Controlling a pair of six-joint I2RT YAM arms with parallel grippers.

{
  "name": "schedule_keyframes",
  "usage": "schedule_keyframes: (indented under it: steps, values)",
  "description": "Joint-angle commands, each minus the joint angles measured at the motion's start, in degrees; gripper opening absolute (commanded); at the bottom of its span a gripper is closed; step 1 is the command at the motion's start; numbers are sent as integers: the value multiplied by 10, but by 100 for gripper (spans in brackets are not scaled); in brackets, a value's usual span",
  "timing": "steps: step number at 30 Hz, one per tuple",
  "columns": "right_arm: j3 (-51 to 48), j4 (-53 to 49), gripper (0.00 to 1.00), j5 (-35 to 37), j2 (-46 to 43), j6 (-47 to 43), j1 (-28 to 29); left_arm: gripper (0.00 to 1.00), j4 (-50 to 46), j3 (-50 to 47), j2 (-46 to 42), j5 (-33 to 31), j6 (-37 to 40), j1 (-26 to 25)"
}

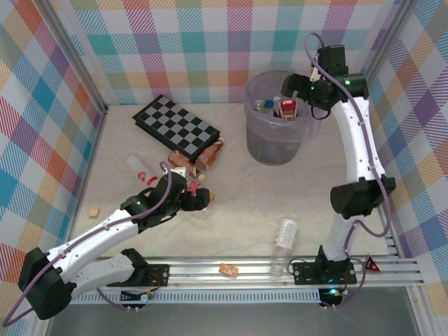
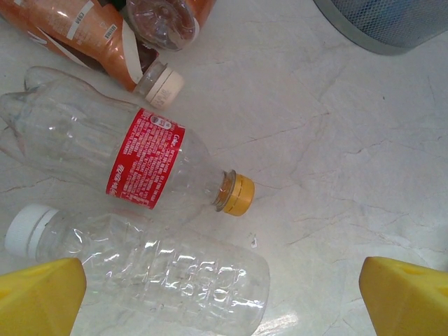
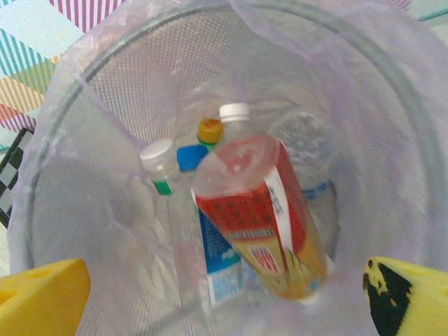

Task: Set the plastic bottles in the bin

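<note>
Hovering empty over the bin (image 1: 260, 143), right gripper (image 3: 224, 294) gapes; left gripper (image 2: 222, 294), spread wide, lines up a clear bottle (image 2: 161, 269).

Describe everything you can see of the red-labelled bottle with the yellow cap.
The red-labelled bottle is clear, slightly dented plastic and looks empty. A red label with white print wraps its middle; its yellow cap is on. It lies on its side on the pale marbled table, cap toward the right. A label-less white-capped bottle lies close alongside; whether they touch is unclear. The open left claw hovers above, not touching it.
</note>
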Motion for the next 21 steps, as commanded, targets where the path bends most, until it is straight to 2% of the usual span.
schedule_keyframes:
  steps: [1, 4, 8, 11, 21]
  values:
    - [-50, -41, 100, 92, -72, -10, 23, 100, -2, 25, 4, -4, 19, 3]
    - [-117, -47, 99, 140, -135, -1, 43, 100, 1, 32, 9, -3, 29, 4]
    - [-193, -74, 100, 167, -203, 9, 65, 100, 4, 40, 20, 0, 42, 4]
    - [-247, -129, 99, 196, -242, 30, 72, 100, 12, 43, 29, 1, 48, 5]
    - [-474, -201, 100, 138, -350, 153, 126, 100, 41, 80, 115, 7, 56, 6]
